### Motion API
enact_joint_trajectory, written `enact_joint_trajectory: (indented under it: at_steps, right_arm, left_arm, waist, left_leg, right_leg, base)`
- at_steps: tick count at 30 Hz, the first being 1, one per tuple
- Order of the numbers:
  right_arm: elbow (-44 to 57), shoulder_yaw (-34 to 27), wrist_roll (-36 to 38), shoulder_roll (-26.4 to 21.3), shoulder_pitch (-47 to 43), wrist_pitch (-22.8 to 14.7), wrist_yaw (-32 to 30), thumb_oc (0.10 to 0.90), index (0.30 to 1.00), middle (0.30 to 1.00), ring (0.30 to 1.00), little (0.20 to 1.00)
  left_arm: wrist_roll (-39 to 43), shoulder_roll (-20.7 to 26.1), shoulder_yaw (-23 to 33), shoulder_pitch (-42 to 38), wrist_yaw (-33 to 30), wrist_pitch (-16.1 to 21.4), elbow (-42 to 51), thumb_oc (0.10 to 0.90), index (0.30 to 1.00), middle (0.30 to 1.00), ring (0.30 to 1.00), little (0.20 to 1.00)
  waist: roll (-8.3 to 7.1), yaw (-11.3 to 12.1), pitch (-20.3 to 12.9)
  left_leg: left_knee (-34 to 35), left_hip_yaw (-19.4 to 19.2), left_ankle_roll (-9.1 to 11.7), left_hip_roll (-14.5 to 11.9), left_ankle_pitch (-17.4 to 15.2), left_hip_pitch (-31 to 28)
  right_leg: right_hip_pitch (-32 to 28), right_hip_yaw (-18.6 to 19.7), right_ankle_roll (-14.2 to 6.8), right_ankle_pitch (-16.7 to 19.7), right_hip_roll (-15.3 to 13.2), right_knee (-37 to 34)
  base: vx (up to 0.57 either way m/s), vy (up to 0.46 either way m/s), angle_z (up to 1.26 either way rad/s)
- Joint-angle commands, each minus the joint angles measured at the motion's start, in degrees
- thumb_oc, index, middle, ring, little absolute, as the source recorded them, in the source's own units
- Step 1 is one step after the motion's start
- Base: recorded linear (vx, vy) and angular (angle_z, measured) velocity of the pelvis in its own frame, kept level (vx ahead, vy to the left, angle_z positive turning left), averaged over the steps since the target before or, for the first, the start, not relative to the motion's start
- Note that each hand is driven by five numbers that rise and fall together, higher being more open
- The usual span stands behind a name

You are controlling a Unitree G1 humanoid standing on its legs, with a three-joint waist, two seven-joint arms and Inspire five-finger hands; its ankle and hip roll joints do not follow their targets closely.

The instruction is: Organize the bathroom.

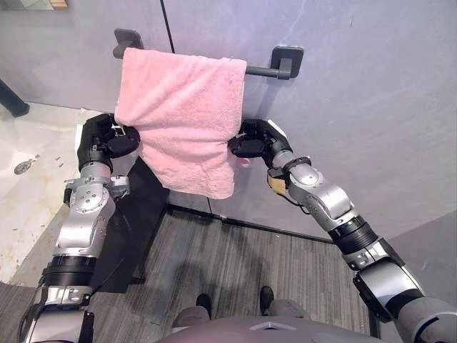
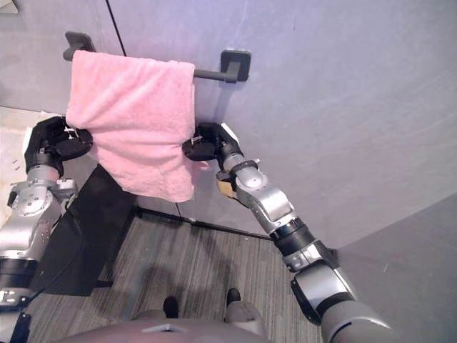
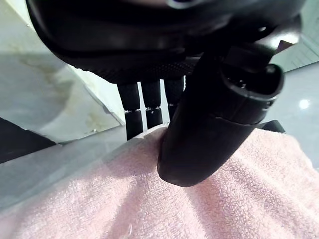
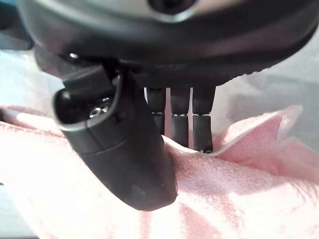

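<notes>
Pink towel hangs draped over dark wall rail, bunched toward the rail's left end. Left hand pinches its left edge, thumb on the front and fingers behind; right hand grips the right edge likewise, probably to spread and level it. Fingertips are hidden behind cloth; the back layer cannot be made out.

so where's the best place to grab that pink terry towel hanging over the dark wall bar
By its two side edges, below the dark wall bar, one hand from each side. The pink terry towel hangs creased, but both edges are within reach; the left hand and right hand already pinch there.
</notes>
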State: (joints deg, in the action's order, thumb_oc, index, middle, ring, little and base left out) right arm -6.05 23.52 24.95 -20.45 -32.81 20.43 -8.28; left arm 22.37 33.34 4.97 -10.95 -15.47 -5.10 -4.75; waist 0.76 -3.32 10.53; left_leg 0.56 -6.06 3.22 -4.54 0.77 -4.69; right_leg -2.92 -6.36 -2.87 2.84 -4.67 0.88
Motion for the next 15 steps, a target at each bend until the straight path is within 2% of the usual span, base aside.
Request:
enact_joint_trajectory:
  at_steps: [1,2,3,4,5,8,15]
  right_arm:
    - [2.1,-3.8,-2.3,-1.6,-1.3,-1.9,-2.0,0.4,0.3,0.3,0.3,0.3]
    - [2.7,-4.3,-2.0,-1.9,-1.1,-1.7,-1.8,0.419,0.328,0.328,0.328,0.328]
    - [3.4,-4.6,-2.1,-1.9,-0.9,-1.7,-1.8,0.595,0.592,0.592,0.592,0.592]
    - [3.8,-4.8,-2.0,-2.0,-0.7,-1.9,-1.5,0.8,0.9,0.9,0.9,0.9]
    - [4.7,-4.9,-0.5,-1.9,-0.6,-2.6,0.4,0.8,0.9,0.9,0.9,0.9]
    - [6.7,-4.8,0.9,-1.6,-0.5,-3.8,1.1,0.8,0.9,0.9,0.9,0.9]
    - [9.2,-4.5,2.1,-1.4,-0.2,-3.0,1.0,0.8,0.9,0.9,0.9,0.9]
  left_arm:
    - [-1.3,3.0,7.7,-0.4,-1.7,3.4,3.2,0.4,0.3,0.3,0.3,0.3]
    - [-1.0,3.0,7.9,-0.1,-1.7,3.1,3.5,0.4,0.3,0.3,0.3,0.3]
    - [-1.0,2.8,8.1,0.1,-1.3,3.1,3.7,0.508,0.462,0.462,0.462,0.462]
    - [-1.0,2.7,8.1,0.2,-1.3,2.9,3.9,0.8,0.9,0.9,0.9,0.9]
    - [-0.7,2.3,8.0,0.4,-0.7,2.5,4.0,0.8,0.9,0.9,0.9,0.9]
    - [-1.5,2.0,7.4,1.0,1.7,2.1,4.3,0.8,0.9,0.9,0.9,0.9]
    - [-0.8,1.2,6.5,0.6,1.8,1.1,3.4,0.8,0.9,0.9,0.9,0.9]
  waist:
    - [0.79,0.6,-4.7]
    - [0.78,0.5,-4.6]
    - [0.77,0.5,-4.6]
    - [0.74,0.4,-4.6]
    - [0.76,0.3,-4.6]
    - [0.81,0.2,-4.5]
    - [0.95,-0.2,-4.4]
  left_leg:
    - [-2.7,-4.5,0.7,-5.6,-2.7,-0.9]
    - [-2.6,-4.6,0.7,-5.6,-2.7,-1.0]
    - [-2.5,-4.6,0.7,-5.7,-2.7,-1.0]
    - [-2.5,-4.6,0.7,-5.7,-2.7,-1.0]
    - [-2.6,-4.7,0.7,-5.7,-2.7,-1.1]
    - [-2.6,-4.9,0.7,-5.8,-2.7,-1.1]
    - [-3.0,-5.2,0.7,-6.0,-2.7,-0.9]
  right_leg:
    - [2.2,3.0,-4.5,-7.5,-3.6,5.1]
    - [2.3,3.2,-4.5,-7.5,-3.6,5.1]
    - [2.3,3.3,-4.5,-7.5,-3.6,5.1]
    - [2.3,3.4,-4.5,-7.4,-3.5,4.9]
    - [2.3,3.6,-4.6,-7.4,-3.4,4.9]
    - [2.3,3.9,-4.6,-7.5,-3.2,4.9]
    - [2.8,4.4,-4.6,-7.6,-3.0,5.5]
  base:
    - [0.0,0.0,0.0]
    - [0.0,0.0,0.0]
    - [0.0,0.0,0.0]
    - [0.0,0.0,0.0]
    - [0.0,-0.005,-0.04]
    - [0.0,-0.009,-0.06]
    - [0.0,-0.001,-0.01]
